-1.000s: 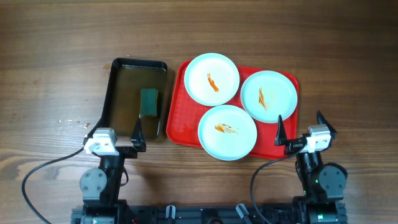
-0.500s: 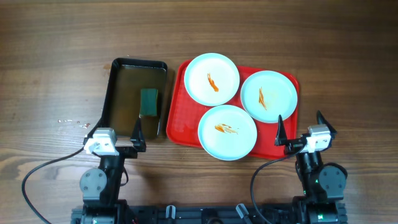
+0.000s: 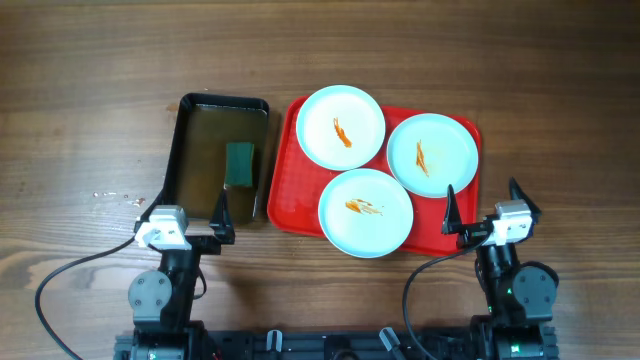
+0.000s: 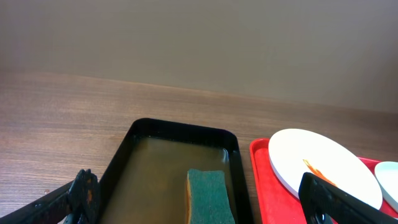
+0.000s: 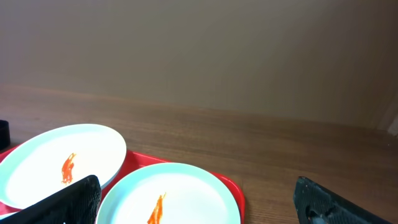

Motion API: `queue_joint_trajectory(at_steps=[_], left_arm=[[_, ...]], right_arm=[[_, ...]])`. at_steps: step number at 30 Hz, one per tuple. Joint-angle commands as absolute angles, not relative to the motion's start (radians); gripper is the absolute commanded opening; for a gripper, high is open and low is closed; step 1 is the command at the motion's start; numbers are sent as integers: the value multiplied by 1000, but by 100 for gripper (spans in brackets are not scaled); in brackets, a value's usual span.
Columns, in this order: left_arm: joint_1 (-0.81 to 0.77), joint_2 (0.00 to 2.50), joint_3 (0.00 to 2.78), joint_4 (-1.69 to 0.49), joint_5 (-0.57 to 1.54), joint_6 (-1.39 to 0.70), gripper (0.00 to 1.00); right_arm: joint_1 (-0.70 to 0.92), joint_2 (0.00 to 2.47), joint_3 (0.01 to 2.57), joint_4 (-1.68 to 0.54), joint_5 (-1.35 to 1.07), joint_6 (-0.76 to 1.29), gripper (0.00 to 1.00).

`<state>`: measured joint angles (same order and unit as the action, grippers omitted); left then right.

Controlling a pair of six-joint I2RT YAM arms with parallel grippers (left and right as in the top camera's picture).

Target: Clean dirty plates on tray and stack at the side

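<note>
Nothing is being held right now. The left fingers (image 3: 222, 212) and right fingers (image 3: 449, 205) are both spread wide open, parked at the near edge of the desk (image 3: 80, 80), one arm on each side. The red tray (image 3: 290, 195) sits a bit right of the desk's middle, with all three plates on it. One plate (image 3: 340, 126) pokes over the tray's far rim, one (image 3: 432, 153) is on its right side, and one (image 3: 366, 212) hangs over the near rim. They're crowded close together, and each has an orange smear in the middle. Just left of the red one is a black tray (image 3: 190, 140) with murky liquid in it and a green sponge (image 3: 239, 164).
</note>
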<state>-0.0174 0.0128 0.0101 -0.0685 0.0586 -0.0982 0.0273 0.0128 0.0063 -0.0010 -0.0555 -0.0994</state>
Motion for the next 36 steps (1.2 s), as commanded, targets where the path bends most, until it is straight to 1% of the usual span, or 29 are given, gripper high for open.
queue_joint_trajectory(at_steps=[1, 13, 14, 16, 18, 22, 24, 27, 32, 36], left_arm=[[-9, 3, 6, -72, 71, -93, 100], [-9, 14, 6, -72, 71, -94, 100], [-9, 19, 6, -72, 71, -95, 100], [-9, 35, 6, -72, 70, -142, 100], [-9, 54, 6, -72, 70, -171, 100], [-9, 136, 60, -108, 51, -173, 100], [-9, 204, 114, -144, 51, -173, 100], [-9, 303, 192, -210, 51, -173, 100], [-9, 578, 430, -407, 54, -173, 100], [-9, 787, 655, -591, 124, -173, 100]], right_arm=[[24, 10, 5, 1, -60, -105, 100], [24, 14, 5, 1, -68, -101, 100], [24, 17, 5, 1, -68, -84, 100], [24, 30, 5, 1, -68, 20, 100], [24, 53, 9, -4, -68, 49, 99], [24, 135, 93, -118, -85, 56, 100], [24, 200, 152, -160, -142, 60, 100], [24, 299, 242, -249, -159, 147, 100], [24, 557, 482, -484, -220, 167, 99], [25, 793, 727, -748, -211, 156, 100]])
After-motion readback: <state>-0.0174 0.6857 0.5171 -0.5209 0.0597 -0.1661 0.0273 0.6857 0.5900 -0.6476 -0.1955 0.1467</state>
